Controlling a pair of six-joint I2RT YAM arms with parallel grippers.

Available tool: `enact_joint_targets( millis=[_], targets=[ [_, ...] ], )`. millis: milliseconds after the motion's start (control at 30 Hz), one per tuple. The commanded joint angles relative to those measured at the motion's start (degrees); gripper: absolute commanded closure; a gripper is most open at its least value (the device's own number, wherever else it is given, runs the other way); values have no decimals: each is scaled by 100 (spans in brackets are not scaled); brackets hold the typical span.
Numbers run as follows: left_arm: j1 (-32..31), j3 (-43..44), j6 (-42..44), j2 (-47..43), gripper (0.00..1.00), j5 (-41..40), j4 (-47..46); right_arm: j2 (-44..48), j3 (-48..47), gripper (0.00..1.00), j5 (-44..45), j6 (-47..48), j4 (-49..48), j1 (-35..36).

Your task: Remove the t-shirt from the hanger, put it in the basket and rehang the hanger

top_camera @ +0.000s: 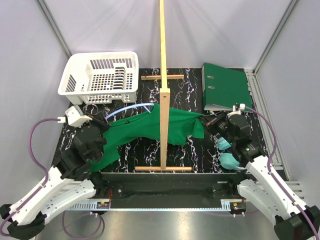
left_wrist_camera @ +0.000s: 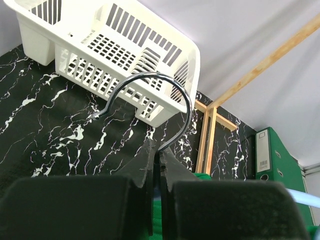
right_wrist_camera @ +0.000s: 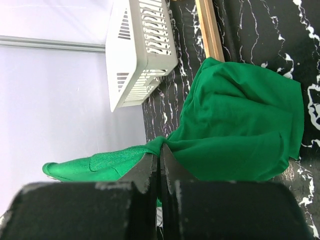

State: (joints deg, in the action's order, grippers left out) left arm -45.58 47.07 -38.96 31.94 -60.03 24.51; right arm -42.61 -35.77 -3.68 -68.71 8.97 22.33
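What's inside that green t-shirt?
A light-blue hanger: one curved shoulder pokes out of the t-shirt near the basket. The metal hook shows too; the rest is covered by fabric and cannot be seen.

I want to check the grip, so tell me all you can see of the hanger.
The hanger shows a thin light-blue curved shoulder, plastic-looking, and a shiny metal hook. The left gripper pinches the hook's stem between shut fingers. The green t-shirt hides the rest.

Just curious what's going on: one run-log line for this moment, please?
left gripper: shut on thin light-blue hanger, at metal hook | right gripper: shut on dark green fabric t-shirt
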Motion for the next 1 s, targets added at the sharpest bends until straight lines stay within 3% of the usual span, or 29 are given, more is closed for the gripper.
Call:
enact_joint_targets(
  millis=[0, 300, 633, 733, 800, 900, 967],
  targets=[
    [146, 109, 117, -224, 100, -1529, -254, -80, 88, 100, 1133, -99, -1, -352],
    [146, -21, -182, -557, 100, -2337, 168, 542, 554, 100, 1361, -442, 236, -799],
    [146, -49, -129, -813, 100, -2575, 177, 298, 439, 100, 1266, -73, 168, -826],
    [146, 30, -156, -620, 100, -2470, 142, -123, 246, 100, 871, 400, -201, -826],
    [146, 74, 1, -392, 100, -2277, -242, -849, -234, 100, 73, 1136, -308, -818],
    [146, 48, 1447, 20, 100, -1786, -1464, -1609, -729, 100, -1027, 1903, -588, -818],
    [146, 336, 1663, 285, 100, -1460, -1599, -1959, -974, 100, -1675, 2280, -738, -818]
  ],
)
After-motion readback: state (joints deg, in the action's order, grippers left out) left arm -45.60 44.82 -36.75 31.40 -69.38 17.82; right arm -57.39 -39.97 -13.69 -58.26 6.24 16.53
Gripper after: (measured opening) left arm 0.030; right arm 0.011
